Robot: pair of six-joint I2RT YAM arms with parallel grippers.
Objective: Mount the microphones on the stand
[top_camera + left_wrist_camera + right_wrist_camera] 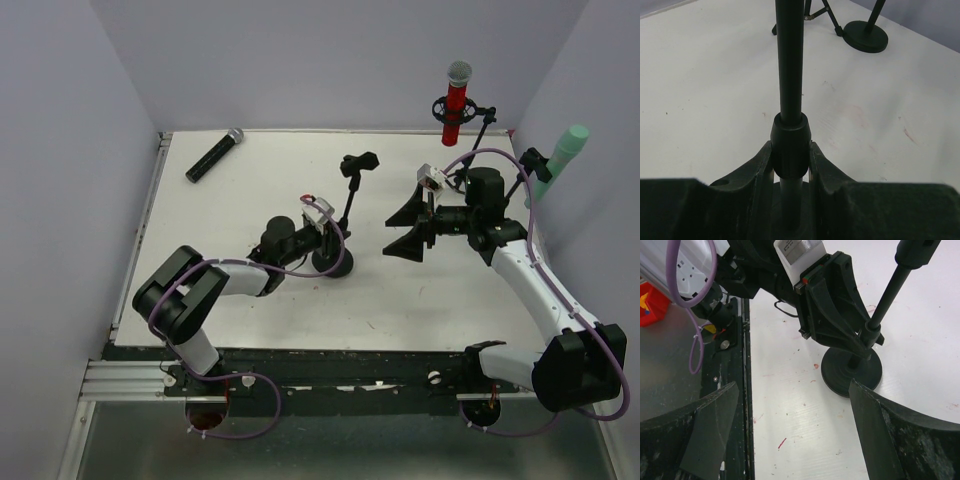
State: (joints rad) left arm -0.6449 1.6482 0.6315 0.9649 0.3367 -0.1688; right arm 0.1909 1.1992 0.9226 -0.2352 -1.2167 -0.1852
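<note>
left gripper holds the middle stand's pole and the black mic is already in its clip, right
No: the top view shows the black mic lying on the table, the clip empty. The left gripper does hold the pole.

The table (240, 205) is white, matt and smooth, with small red stains. The stand pole (790, 60) looks like black metal with a soft shine. The left gripper (790, 167) is matt, grainy black plastic. At eleven o'clock, the black microphone (214, 156) has a silver metal mesh head.
</note>
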